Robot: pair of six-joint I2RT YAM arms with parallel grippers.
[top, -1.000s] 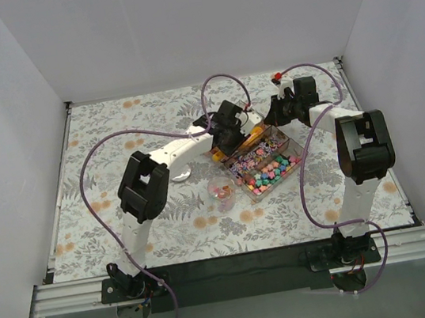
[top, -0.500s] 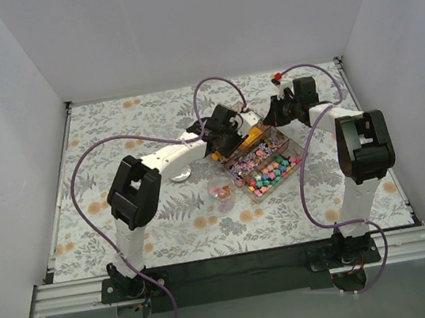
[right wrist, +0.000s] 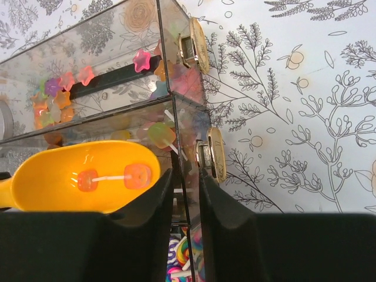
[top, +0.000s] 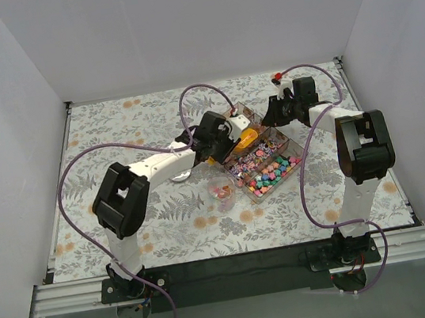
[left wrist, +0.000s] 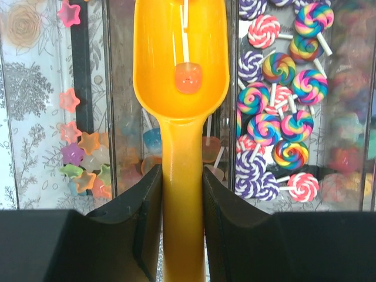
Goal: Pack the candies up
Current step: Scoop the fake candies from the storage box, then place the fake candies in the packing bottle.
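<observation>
A clear compartment box (top: 294, 140) holds the candies (top: 270, 170): small mixed-colour sweets, swirl lollipops (left wrist: 282, 126) and star sweets (left wrist: 82, 150). My left gripper (top: 221, 134) (left wrist: 182, 176) is shut on the handle of an orange scoop (left wrist: 182, 53) held over the box's far compartments. Two orange lollipop candies lie in the scoop's bowl; they also show in the right wrist view (right wrist: 136, 175). My right gripper (top: 274, 114) (right wrist: 185, 176) is opening at the box's clear wall (right wrist: 176, 111) beside its gold latches (right wrist: 214, 154).
A small clear cup (top: 221, 192) with a few sweets stands on the flowered tablecloth just left of the box's near corner. A round silvery lid (top: 181, 175) lies under the left arm. White walls close in the table on three sides.
The left arm's elbow has swung left and the wrist has pulled back left. The scoop now points right into the box. The right arm has not moved.
</observation>
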